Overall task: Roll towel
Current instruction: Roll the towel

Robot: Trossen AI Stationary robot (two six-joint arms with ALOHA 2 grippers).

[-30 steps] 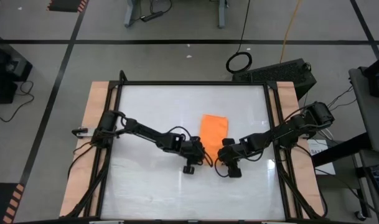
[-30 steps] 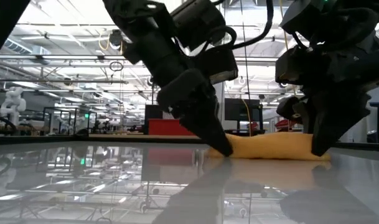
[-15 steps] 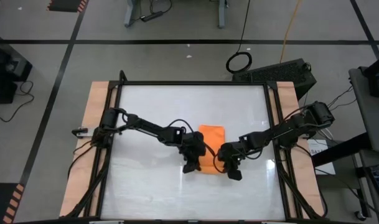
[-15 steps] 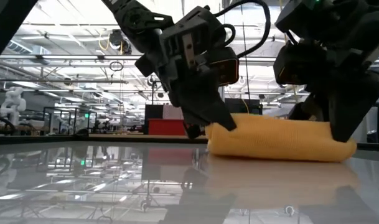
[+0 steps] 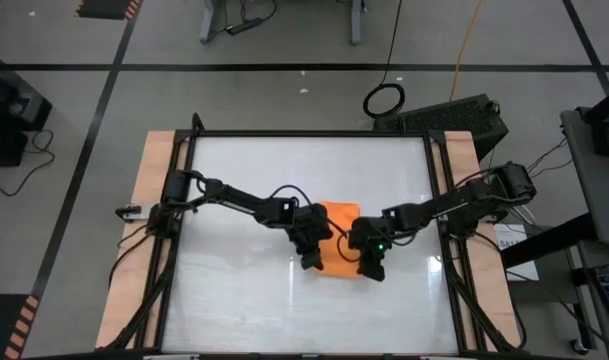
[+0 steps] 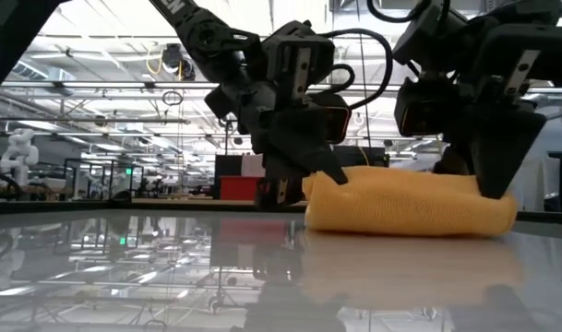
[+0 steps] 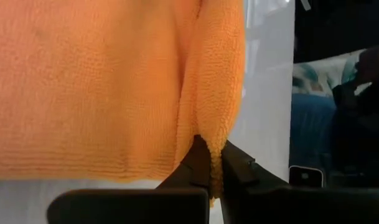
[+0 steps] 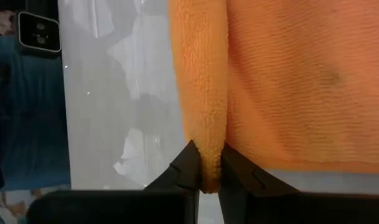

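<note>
A: Starting at the left of the overhead shot, what have you got?

B: My left arm reaches in from the table's (image 5: 234, 160) left edge toward the middle. Its claw (image 5: 310, 252) is down at the towel's (image 5: 340, 240) left side, just below the centre of the frame.

A: And is it gripping?

B: Yes. Through the left wrist camera my two dark fingers (image 7: 200, 163) are pinched tight on a fold of orange cloth (image 7: 102, 87), a thin ridge of it squeezed up between them.

A: Where does the towel sit?

B: Middle of the glossy white table, slightly right of centre overhead. From table height it shows as a low, plump orange bundle (image 6: 410, 205) at centre right, lying on the surface, with its near edge doubled over.

A: Now the right side.

B: My right arm comes in from the table's right edge. Its claw (image 5: 369, 262) is at the towel's right side, just opposite the left one, the cloth between them.

A: Closed as well?

B: Clamped on the towel. In the right wrist camera my fingers (image 8: 188, 167) nip a rolled orange edge (image 8: 282, 81), with bare table beside it.

A: And down low?

B: Left claw (image 6: 294, 184) touches the bundle's left end, right claw (image 6: 493, 180) presses its right end.
</note>
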